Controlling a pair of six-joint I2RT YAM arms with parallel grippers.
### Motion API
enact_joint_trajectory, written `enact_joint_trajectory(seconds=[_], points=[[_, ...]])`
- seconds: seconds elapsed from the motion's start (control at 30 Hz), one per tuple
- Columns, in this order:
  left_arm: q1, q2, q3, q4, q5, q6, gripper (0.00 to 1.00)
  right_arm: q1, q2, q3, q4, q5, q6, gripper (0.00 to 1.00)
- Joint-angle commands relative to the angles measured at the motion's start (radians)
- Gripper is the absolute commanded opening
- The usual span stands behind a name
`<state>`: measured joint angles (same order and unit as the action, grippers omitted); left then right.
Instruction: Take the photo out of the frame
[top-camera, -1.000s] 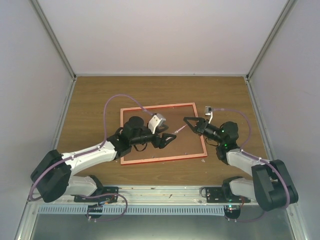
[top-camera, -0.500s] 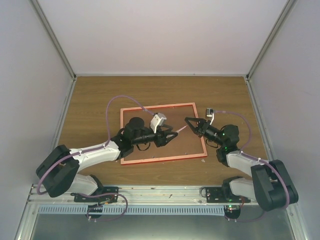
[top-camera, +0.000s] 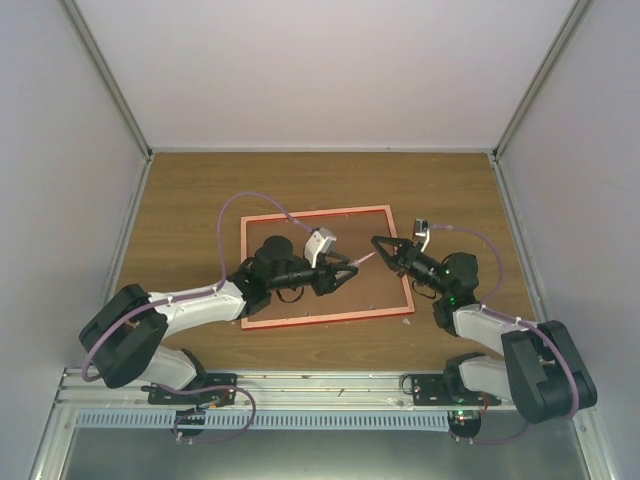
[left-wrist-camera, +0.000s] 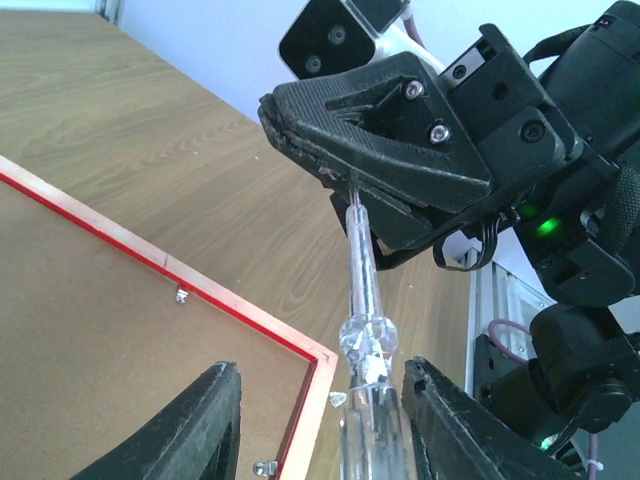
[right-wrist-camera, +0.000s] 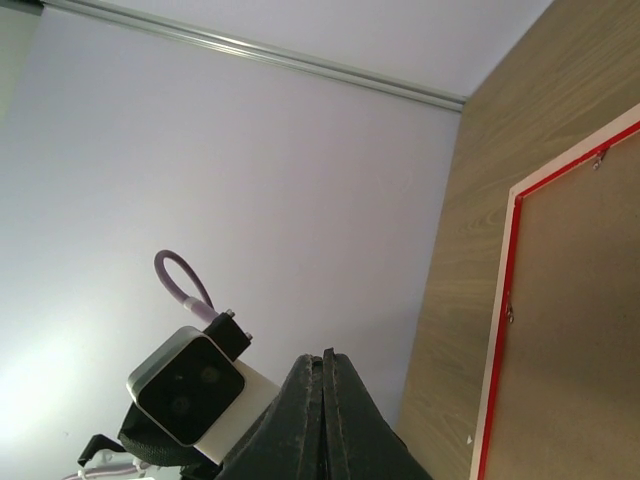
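Lying flat on table (top-camera: 190, 200), frame (top-camera: 380, 292) shows brown board back up, thin red rim around it. Right gripper (left-wrist-camera: 342, 182) sits over frame's right edge, fingers pressed together on thin shaft of screwdriver (left-wrist-camera: 366, 335). Clear handle end reaches inward over frame's board, between fingers of left gripper (left-wrist-camera: 322, 368). Those fingers stand apart: open gap on one side of handle, contact on other side cannot tell. Small metal tab (left-wrist-camera: 181, 295) on board, just inside frame's rim.
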<state>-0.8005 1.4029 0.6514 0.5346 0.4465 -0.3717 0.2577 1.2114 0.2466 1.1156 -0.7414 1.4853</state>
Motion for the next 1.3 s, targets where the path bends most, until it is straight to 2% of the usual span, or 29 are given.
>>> enact_joint_trajectory(seconds=[0.0, 0.07, 0.17, 0.37, 0.5, 0.67, 0.7, 0.77, 0.93, 1.07, 1.2, 1.27], points=[[-0.009, 0.013, -0.005, 0.078, 0.009, -0.007, 0.44, -0.004, -0.012, -0.015, 0.048, 0.016, 0.014, 0.01], [-0.011, 0.015, -0.006, 0.081, 0.012, -0.009, 0.42, -0.004, -0.012, -0.02, 0.05, 0.021, 0.016, 0.01], [-0.012, 0.014, -0.006, 0.082, 0.011, -0.009, 0.34, -0.003, -0.01, -0.025, 0.056, 0.021, 0.019, 0.01], [-0.012, 0.01, -0.006, 0.086, 0.01, -0.016, 0.32, -0.004, -0.008, -0.033, 0.058, 0.022, 0.018, 0.01], [-0.012, 0.011, -0.006, 0.093, 0.016, -0.02, 0.21, -0.003, -0.01, -0.038, 0.059, 0.026, 0.019, 0.01], [-0.012, 0.01, -0.003, 0.075, 0.011, -0.006, 0.01, -0.005, -0.009, -0.036, 0.05, 0.023, 0.012, 0.01], [-0.012, 0.005, -0.002, 0.062, 0.005, 0.006, 0.0, -0.007, -0.007, -0.035, 0.041, 0.02, 0.003, 0.01], [-0.012, -0.007, 0.001, 0.018, -0.015, 0.034, 0.0, -0.015, -0.009, -0.028, 0.002, 0.005, -0.029, 0.08], [-0.012, -0.048, 0.023, -0.124, -0.1, 0.143, 0.0, -0.061, -0.039, 0.027, -0.229, -0.042, -0.212, 0.18], [-0.012, -0.074, 0.043, -0.234, -0.192, 0.224, 0.0, -0.106, -0.073, 0.126, -0.553, -0.058, -0.464, 0.27], [-0.012, -0.084, 0.063, -0.328, -0.268, 0.306, 0.0, -0.143, -0.077, 0.254, -0.943, 0.031, -0.761, 0.34], [-0.014, -0.089, 0.068, -0.357, -0.294, 0.339, 0.0, -0.159, -0.068, 0.294, -1.049, 0.087, -0.858, 0.36]])
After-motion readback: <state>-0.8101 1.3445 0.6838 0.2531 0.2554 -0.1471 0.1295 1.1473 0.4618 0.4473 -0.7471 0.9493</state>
